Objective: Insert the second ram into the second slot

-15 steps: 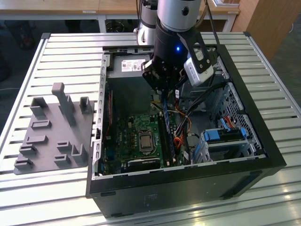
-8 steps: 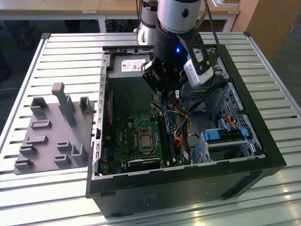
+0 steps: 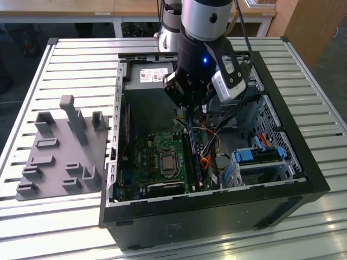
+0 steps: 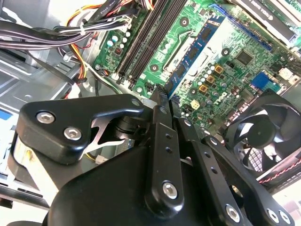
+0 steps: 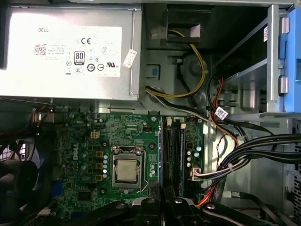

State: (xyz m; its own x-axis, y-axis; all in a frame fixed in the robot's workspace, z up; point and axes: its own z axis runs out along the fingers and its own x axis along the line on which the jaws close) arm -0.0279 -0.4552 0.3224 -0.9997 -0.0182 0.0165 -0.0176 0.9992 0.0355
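Your tool (image 4: 162,99) is clamped shut on the second ram (image 4: 193,52); at the exterior view's centre, its long axis runs down the frame, parallel to the memory slots (image 5: 181,150).

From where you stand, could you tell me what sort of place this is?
Probably a robotics lab bench: an open computer case lies on a slatted metal table beside a grey parts fixture, with desks behind.

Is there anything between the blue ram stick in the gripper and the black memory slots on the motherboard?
Nothing visible stands between them. The gripper holds the second ram above the motherboard beside the memory slots; the cable bundle lies to the side, not across the slots.
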